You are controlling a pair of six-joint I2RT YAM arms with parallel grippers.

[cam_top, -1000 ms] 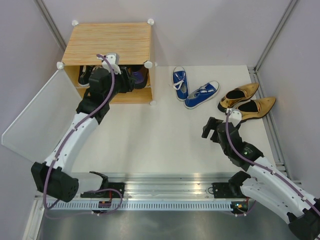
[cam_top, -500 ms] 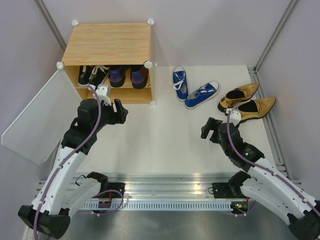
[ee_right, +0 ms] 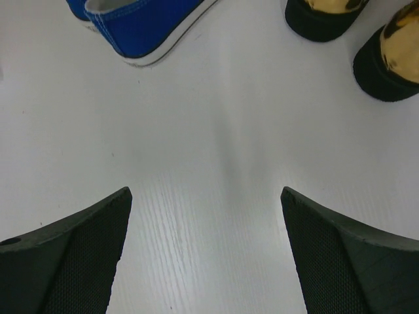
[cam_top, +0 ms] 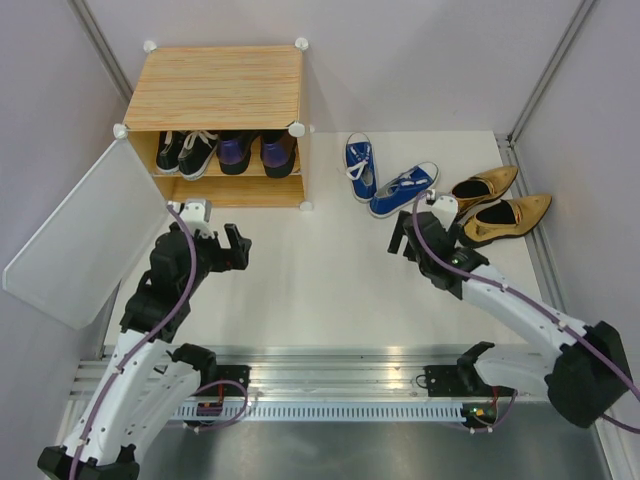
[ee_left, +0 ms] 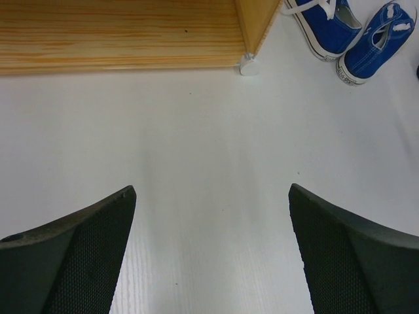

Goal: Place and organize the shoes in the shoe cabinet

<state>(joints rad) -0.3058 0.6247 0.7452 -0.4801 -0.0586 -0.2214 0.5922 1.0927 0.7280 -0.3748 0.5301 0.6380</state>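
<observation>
My left end effector [ee_left: 211,188] and right end effector [ee_right: 205,191] are wide and hold nothing. The blue shoes [cam_top: 390,180] lie on the worktop [cam_top: 320,290], upper middle of the top view, beside the cabinet [cam_top: 220,85]. I should lower the right one over one shoe's middle, then squeeze gently.

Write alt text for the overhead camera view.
A wooden shoe cabinet at back left, its door swung open, holds black sneakers and purple heels. Blue sneakers and gold heels lie on the white table to its right. The left arm and right arm hover in front, jaws open and empty.
</observation>
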